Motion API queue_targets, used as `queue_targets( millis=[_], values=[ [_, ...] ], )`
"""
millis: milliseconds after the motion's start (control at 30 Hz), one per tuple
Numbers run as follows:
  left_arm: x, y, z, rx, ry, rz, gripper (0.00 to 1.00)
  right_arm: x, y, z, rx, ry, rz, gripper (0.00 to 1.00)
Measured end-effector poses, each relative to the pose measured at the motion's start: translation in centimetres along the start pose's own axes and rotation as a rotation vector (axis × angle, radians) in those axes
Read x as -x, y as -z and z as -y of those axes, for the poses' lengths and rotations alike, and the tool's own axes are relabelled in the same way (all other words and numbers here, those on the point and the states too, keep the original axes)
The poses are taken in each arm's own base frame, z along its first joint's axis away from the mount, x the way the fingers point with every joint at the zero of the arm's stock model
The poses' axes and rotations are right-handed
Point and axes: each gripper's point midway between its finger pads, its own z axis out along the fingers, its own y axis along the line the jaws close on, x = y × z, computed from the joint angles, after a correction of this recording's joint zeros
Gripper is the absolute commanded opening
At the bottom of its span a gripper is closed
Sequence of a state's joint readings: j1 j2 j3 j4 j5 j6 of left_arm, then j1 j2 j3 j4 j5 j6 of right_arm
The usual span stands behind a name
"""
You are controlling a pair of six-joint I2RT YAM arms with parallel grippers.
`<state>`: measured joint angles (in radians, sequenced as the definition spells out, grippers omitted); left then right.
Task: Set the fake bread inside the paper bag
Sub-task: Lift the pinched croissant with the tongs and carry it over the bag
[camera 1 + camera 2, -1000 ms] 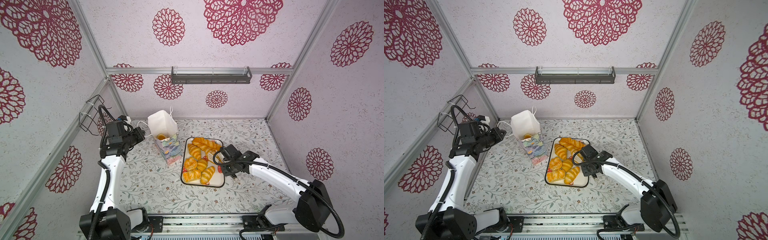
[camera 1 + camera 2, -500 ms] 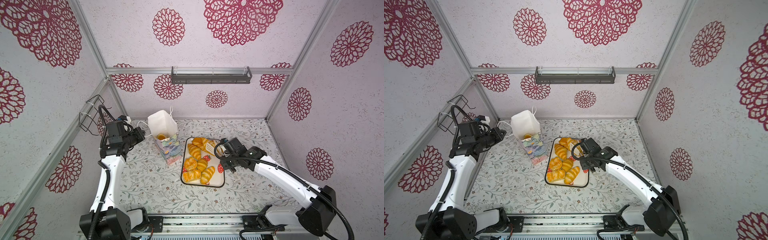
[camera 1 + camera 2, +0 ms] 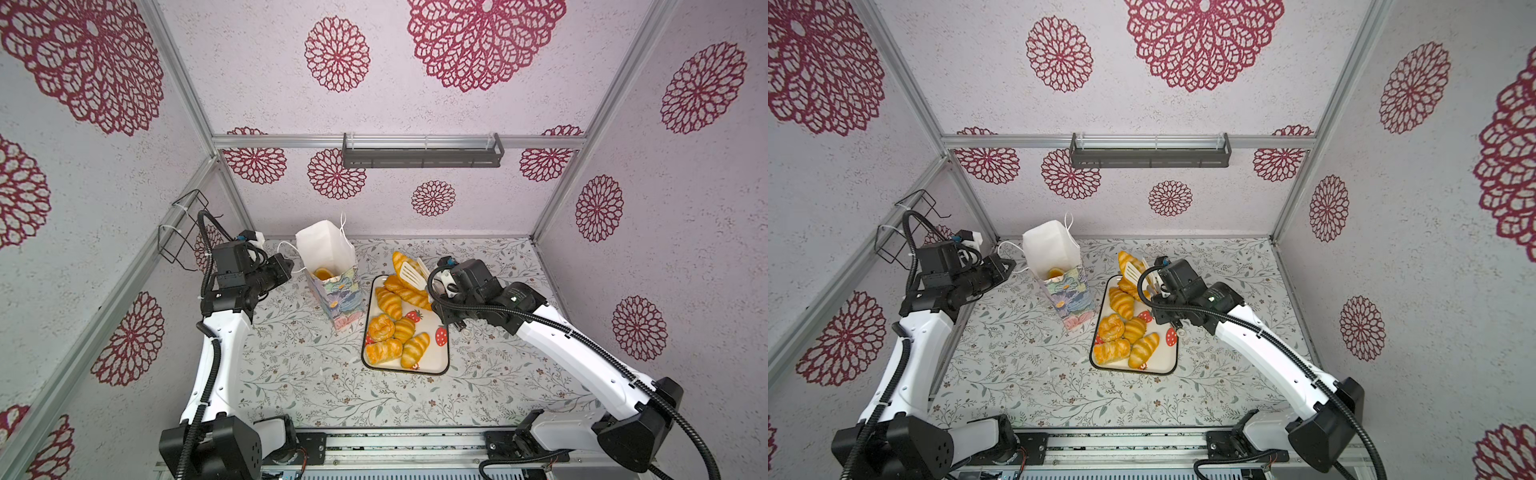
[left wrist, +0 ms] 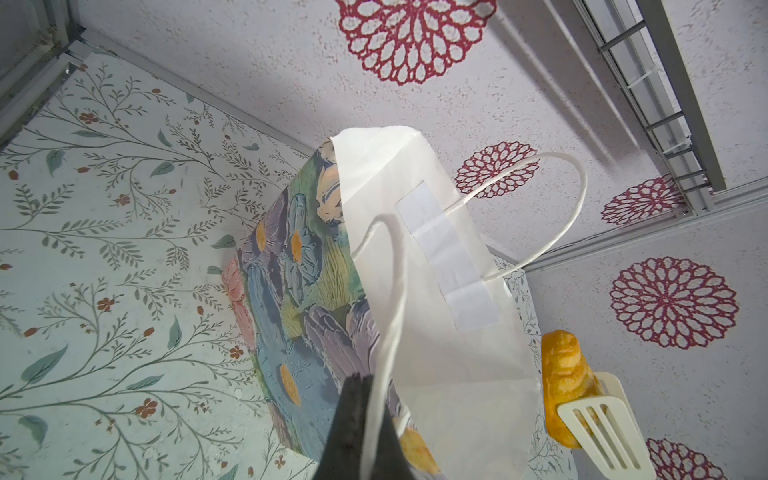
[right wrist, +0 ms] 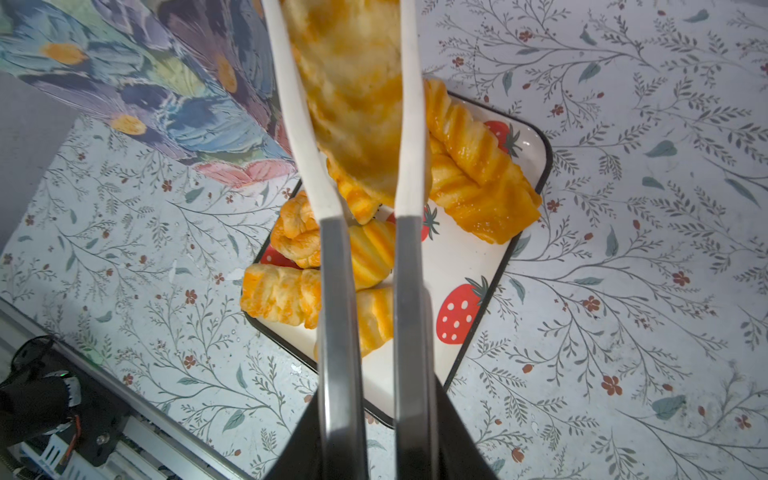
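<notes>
Bright, even, diffuse light fills both top views, leaving only faint, soft shadows on the table [image 3: 316, 374], and the wide lens splays the walls outward toward the edges. In the right wrist view the tongs [image 5: 409, 124] and the fake bread [image 5: 353, 83] just ahead of the right end effector [image 5: 376, 436] are out of focus, while in the left wrist view the left end effector [image 4: 353, 419] is a dark blur against the bright white inside of the paper bag [image 4: 436, 332].

No legible text anywhere; small mark [image 3: 515, 297] on right arm, possibly logo, unreadable.
</notes>
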<state>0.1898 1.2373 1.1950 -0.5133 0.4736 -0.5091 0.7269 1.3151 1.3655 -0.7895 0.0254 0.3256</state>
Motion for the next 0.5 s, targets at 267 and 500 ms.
queue_targets(
  millis=[267, 500],
  values=[
    [0.3, 0.0, 0.9, -0.046, -0.001, 0.007, 0.00, 2.4, 1.5, -2.8, 0.063, 0.024, 0.062, 0.31],
    [0.2, 0.0, 0.9, -0.048, 0.003, 0.004, 0.00, 3.8, 1.9, -4.5, 0.093, 0.044, 0.086, 0.31]
  ],
)
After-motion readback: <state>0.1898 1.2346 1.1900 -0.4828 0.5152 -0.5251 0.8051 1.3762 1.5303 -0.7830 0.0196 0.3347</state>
